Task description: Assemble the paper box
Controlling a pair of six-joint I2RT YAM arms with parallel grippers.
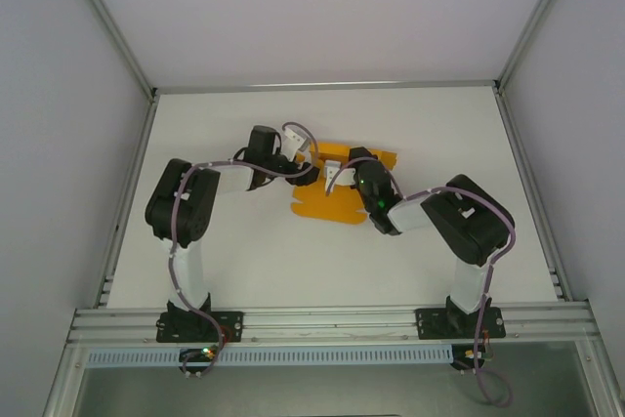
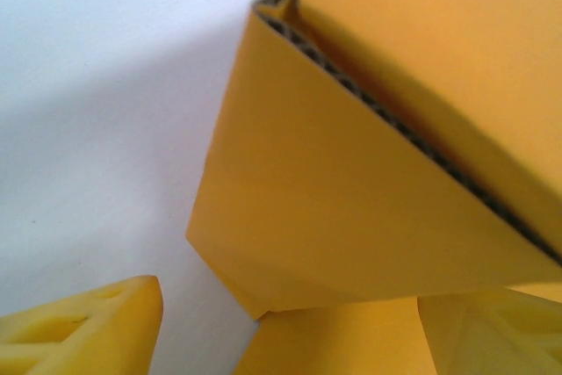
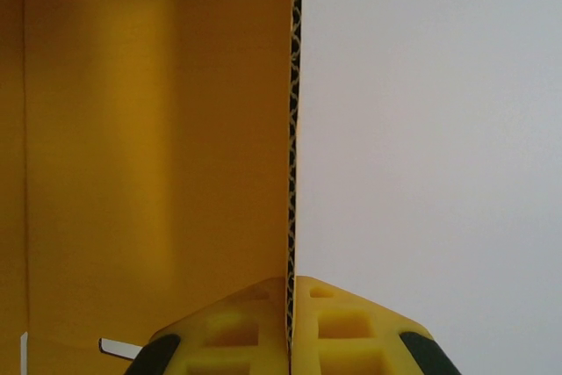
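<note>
The paper box (image 1: 327,204) is a bright orange-yellow card sheet, partly folded, lying in the middle of the white table. My left gripper (image 1: 311,158) is at its far left part. In the left wrist view a folded flap (image 2: 351,191) with a corrugated edge rises in front of my left gripper (image 2: 294,331). It is open, its yellow fingers (image 2: 97,327) set wide apart and not pinching the card. My right gripper (image 1: 337,175) is at the middle of the sheet's far edge. In the right wrist view my right gripper (image 3: 291,305) is shut on the edge of an upright card wall (image 3: 158,147).
The white table (image 1: 244,261) is closed in by grey walls at the left, right and back. An aluminium rail (image 1: 332,321) carrying both arm bases runs along the near edge. Bare tabletop lies round the sheet on all sides.
</note>
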